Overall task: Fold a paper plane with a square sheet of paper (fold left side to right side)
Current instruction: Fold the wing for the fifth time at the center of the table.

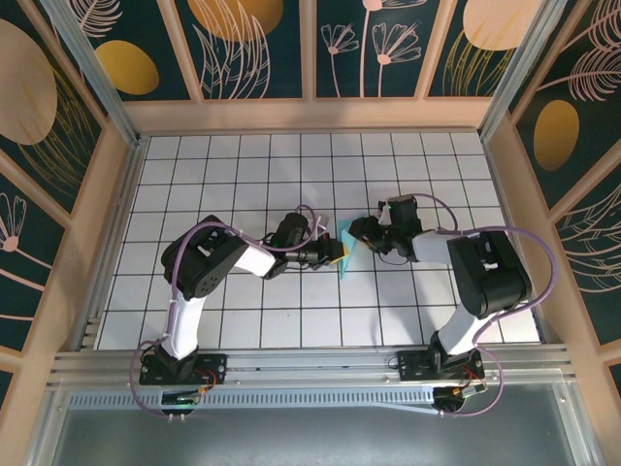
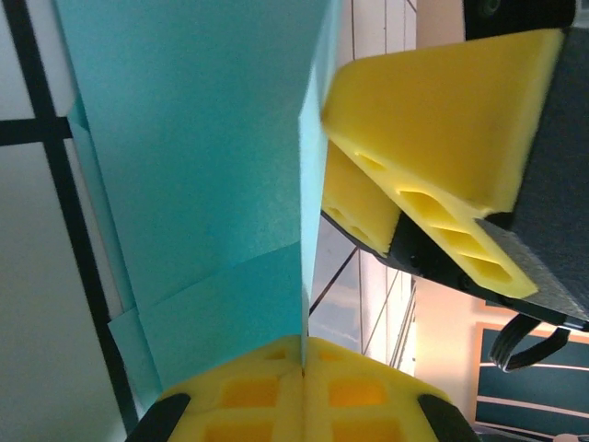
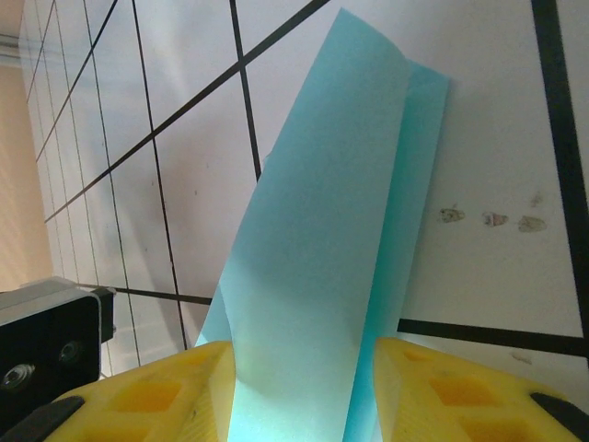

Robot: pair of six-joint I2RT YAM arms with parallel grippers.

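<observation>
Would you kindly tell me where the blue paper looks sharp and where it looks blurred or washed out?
Top external: the paper is small but crisp; left wrist: soft, very close; right wrist: washed pale near the right claw.

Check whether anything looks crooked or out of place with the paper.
The folded turquoise paper, pinched in the left end effector, looks uneven: in the right wrist view its layers do not line up, and one strip juts past the front layer's edge.
</observation>
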